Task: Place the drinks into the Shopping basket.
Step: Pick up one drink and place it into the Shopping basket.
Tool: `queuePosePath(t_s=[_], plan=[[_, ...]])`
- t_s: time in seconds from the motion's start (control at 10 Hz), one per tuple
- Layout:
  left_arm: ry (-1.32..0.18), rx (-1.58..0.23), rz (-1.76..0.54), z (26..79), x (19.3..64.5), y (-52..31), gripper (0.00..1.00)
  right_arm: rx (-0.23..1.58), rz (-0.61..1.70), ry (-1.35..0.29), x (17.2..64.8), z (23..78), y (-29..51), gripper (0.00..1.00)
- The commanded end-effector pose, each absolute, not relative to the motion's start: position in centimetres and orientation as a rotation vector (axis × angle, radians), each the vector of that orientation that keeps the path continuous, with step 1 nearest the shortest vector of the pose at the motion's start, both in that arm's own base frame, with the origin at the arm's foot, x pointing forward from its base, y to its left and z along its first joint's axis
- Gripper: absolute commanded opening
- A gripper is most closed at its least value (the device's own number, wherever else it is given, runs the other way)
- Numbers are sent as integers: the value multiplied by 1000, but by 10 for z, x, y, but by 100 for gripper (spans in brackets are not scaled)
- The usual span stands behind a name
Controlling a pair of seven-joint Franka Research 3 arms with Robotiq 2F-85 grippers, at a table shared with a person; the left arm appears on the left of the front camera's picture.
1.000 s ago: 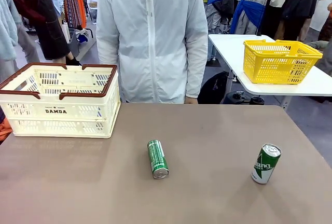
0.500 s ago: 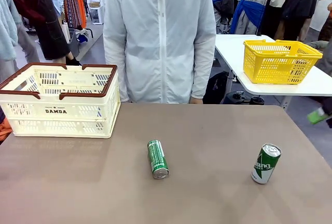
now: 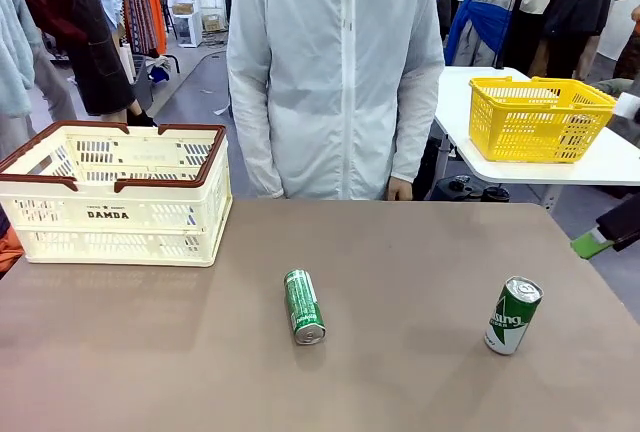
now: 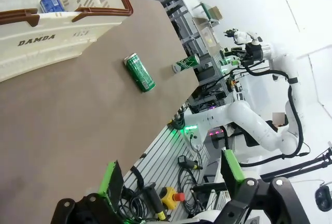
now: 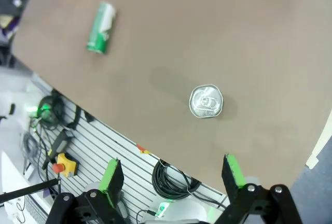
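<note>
**Person sidesteps right; two green cans wait on the desk**

Sidestepping toward picture right since the earlier front view, the person [image 3: 335, 72] in a white jacket stands at the far edge of the desk [image 3: 420, 242], touching nothing. The basket and cans lie as they did.

The Shopping basket [image 3: 115, 214] sits at the desk's far left, mouth up, so drinks can go in from above. A blue can [image 4: 50, 2] already lies inside it.

The left end effector [image 4: 170, 161] hangs spread wide and empty over the near side, facing the basket. The right end effector [image 5: 171, 161], equally wide and empty, looks down on the silver top of the upright green can [image 5: 206, 100], probably lining up a top-down grasp.

The lying green can [image 3: 304, 306] rests on its side mid-desk, well apart from the upright one. It probably needs a grip across its body.
</note>
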State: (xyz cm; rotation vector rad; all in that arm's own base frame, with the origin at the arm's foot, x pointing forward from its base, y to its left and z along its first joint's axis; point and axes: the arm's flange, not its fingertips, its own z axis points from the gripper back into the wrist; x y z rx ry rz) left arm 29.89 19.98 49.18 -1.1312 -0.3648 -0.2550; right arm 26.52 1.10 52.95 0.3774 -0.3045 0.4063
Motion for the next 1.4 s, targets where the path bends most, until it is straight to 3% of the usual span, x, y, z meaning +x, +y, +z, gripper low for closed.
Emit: queuePosePath(t_s=[0.0, 0.5, 1.3], plan=[[-356, -1132, -258, 493, 295, 200, 100, 390, 401, -323, 264, 534, 9, 100], [-356, -1132, -258, 493, 295, 200, 100, 162, 257, -61, 309, 450, 55, 100], [-356, -1132, -258, 493, 295, 200, 100, 56, 90, -56, 326, 370, 79, 100]])
